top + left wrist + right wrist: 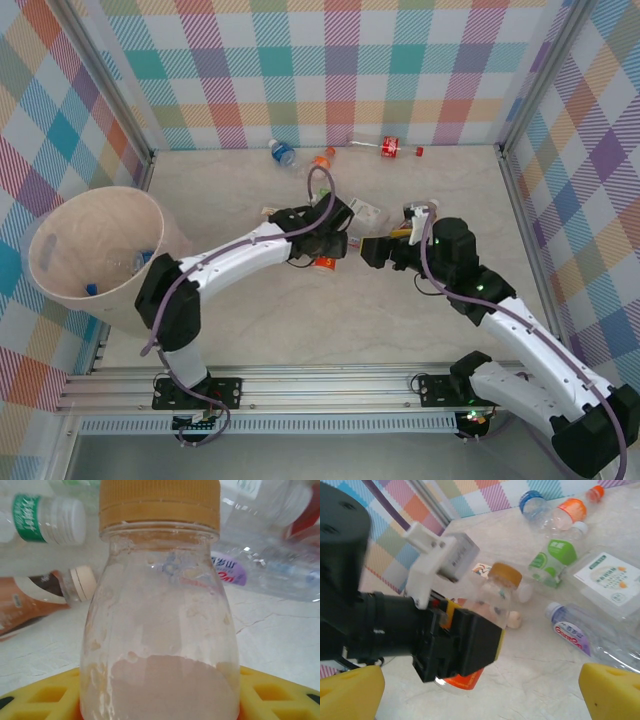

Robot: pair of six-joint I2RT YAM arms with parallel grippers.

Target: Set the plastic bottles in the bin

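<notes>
1. Near left: the bin (85, 228) stands at the left edge of the desk (300, 330), close beside the left arm. Blue caps (145, 260) of bottles show inside it.

2. Desk centre: the left hand (322, 248) is clamped on the copper-capped bottle (160, 605), which is clear with an orange label at its base. The yellow pads (280, 694) sit on either side of its lower body. The right hand (480, 694) faces the left hand from just beside it. Its fingers are spread wide apart and hold nothing.

3. Just beyond: loose bottles lie close together on the desk. They include a green-label bottle (552, 560), a purple-label bottle (570, 635), a flat white-label bottle (610, 582) and a brown bottle (30, 605).

4. Far edge: a blue-topped bottle (283, 153), an orange-label bottle (322, 158) and a red-label bottle (390, 149) lie on their sides near the back wall.
</notes>
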